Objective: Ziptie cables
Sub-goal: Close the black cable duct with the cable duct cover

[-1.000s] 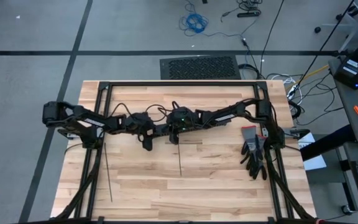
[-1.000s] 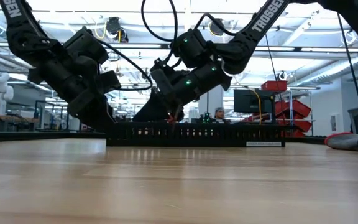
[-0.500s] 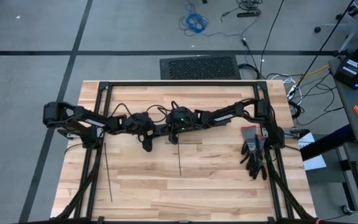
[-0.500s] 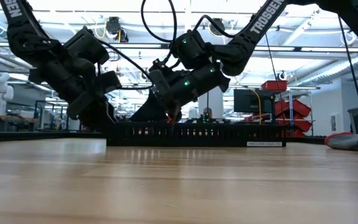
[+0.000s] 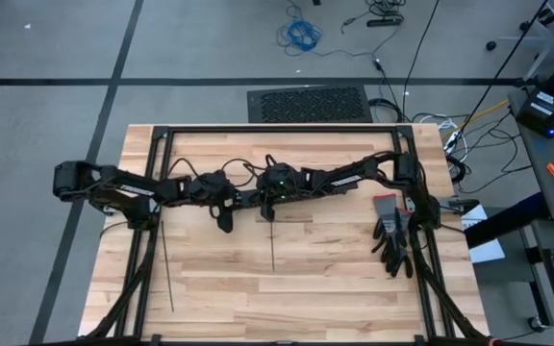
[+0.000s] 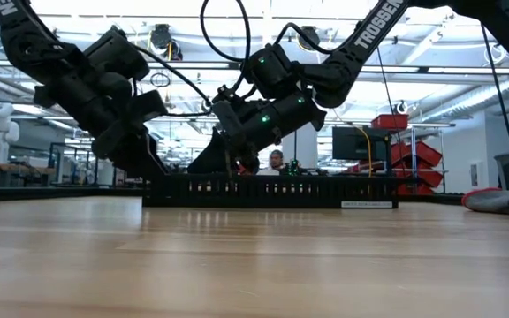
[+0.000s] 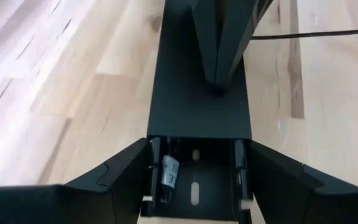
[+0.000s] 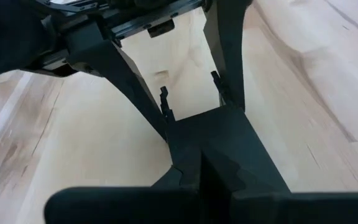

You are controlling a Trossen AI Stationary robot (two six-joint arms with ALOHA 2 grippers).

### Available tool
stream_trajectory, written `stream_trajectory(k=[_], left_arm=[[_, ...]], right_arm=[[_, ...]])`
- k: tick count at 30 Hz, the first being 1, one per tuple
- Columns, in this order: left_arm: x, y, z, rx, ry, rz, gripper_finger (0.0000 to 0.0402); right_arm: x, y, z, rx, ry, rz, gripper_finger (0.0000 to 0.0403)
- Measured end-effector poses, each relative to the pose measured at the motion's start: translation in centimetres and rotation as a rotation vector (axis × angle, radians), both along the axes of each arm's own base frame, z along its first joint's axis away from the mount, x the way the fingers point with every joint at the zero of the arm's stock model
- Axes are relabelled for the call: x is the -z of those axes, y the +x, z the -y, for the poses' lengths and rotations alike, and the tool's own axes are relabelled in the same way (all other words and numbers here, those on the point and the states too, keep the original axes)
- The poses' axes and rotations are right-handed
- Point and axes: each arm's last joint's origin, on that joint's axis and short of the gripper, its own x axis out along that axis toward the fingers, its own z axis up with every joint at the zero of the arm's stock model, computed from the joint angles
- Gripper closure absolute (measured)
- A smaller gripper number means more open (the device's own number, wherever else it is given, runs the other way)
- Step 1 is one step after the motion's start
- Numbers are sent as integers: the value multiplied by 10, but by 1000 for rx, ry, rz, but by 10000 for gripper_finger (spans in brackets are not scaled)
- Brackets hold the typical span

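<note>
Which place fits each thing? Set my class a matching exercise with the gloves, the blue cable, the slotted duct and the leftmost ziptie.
Things:
1. black gloves
2. blue coiled cable
3. black slotted duct
4. leftmost ziptie

Places:
A. on the floor beyond the table
B. lying flat near the table's left side
C. by the table's right side
D. standing across the table's middle, below both arms

Pairs: 1-C, 2-A, 3-D, 4-B

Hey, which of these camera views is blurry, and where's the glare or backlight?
Low view: the table foreground is soft, and bright ceiling lights leave both arms backlit. Left wrist view: the black duct is blurred up close. Right wrist view: soft throughout. High view: evenly lit, no glare.
</note>
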Motion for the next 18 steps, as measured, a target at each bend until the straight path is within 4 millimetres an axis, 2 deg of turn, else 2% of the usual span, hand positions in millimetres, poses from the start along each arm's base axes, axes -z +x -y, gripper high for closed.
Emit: stream_trajectory(k=[8,18], left_arm=[[2,5,-1,3,2,21,151],[-12,6,-1,18,-8,-69,151]], right_arm=[[-1,0,1,-3,-1,14,403],[-1,0,1,-4,2,5,403]])
